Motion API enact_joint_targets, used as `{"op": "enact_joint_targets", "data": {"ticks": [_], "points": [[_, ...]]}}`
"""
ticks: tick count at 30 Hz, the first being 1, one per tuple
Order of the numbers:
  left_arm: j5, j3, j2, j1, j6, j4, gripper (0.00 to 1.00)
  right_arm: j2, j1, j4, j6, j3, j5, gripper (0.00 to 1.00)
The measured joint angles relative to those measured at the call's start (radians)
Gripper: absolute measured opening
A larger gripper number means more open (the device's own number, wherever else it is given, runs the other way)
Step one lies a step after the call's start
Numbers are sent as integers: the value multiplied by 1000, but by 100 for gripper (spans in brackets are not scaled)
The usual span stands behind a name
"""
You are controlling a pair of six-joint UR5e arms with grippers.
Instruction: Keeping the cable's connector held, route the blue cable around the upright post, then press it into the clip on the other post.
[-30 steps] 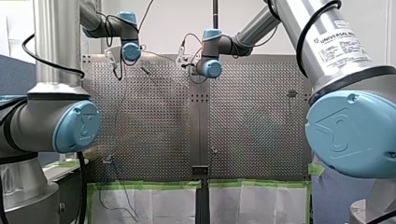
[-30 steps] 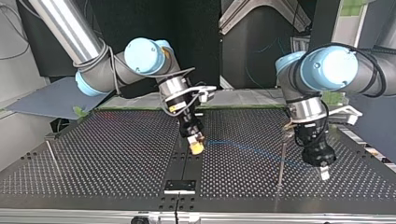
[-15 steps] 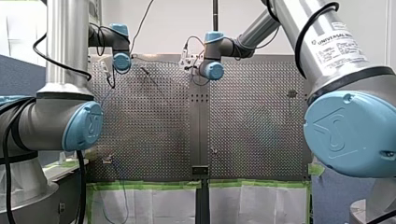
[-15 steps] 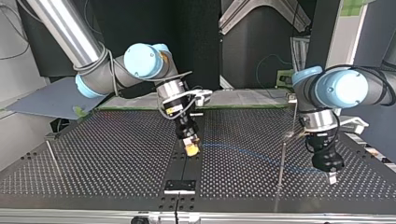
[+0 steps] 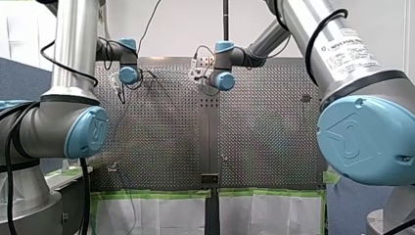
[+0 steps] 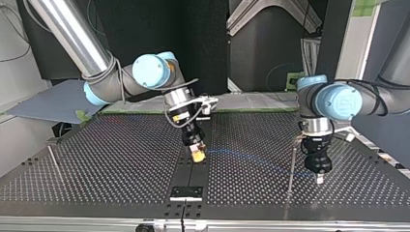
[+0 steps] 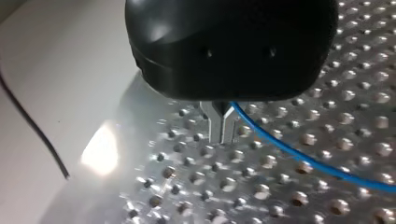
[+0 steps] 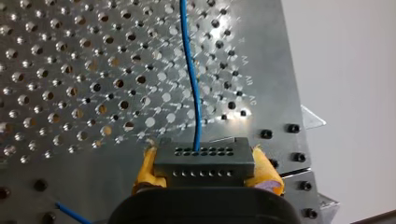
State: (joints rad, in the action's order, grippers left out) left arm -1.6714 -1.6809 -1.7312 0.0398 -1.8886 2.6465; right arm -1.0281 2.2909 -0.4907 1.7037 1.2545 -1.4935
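In the right wrist view my right gripper [image 8: 204, 170] is shut, its yellow pads [image 8: 145, 164] clamping a dark grey connector [image 8: 203, 156]. The blue cable [image 8: 191, 74] runs straight ahead from the connector over the perforated table. In the top view this gripper [image 6: 197, 155] hangs at mid-table, and the cable [image 6: 251, 157] sags from it toward the view's right. My left gripper [image 6: 319, 180] hangs just right of a thin upright post [image 6: 291, 166]. In the left wrist view its metal fingers [image 7: 222, 128] are shut on the blue cable [image 7: 299, 154], just above the table.
A second thin post [image 6: 53, 162] stands near the top view's left edge. A black bracket [image 6: 186, 192] sits at mid-table near the front rail. Green tape and white sheets [image 5: 156, 210] hang along the table edge in the front view.
In the top view my left gripper swung out to the right with the cable, then came back left, close to the post. My right gripper drifted slightly left with the connector.
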Motion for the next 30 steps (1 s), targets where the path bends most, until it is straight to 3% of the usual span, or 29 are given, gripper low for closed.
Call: {"op": "enact_joint_targets", "data": {"ticks": [9, 17, 25, 27, 28, 30], "points": [[1, 0, -9, -3, -27, -8, 0, 27, -1, 6, -7, 0, -3, 0], [13, 0, -72, -18, -54, 1, 0, 53, -1, 21, -9, 1, -8, 0], [-47, 0, -84, -42, -57, 57, 0, 90, 7, 31, -16, 5, -22, 0], [-52, 0, -84, -47, -59, 64, 23, 105, 8, 31, -18, 8, -23, 0], [-54, 0, -84, -50, -62, 67, 23, 112, 9, 32, -19, 8, -24, 0], [-56, 0, -84, -55, -68, 70, 57, 130, 10, 32, -21, 10, -25, 0]]}}
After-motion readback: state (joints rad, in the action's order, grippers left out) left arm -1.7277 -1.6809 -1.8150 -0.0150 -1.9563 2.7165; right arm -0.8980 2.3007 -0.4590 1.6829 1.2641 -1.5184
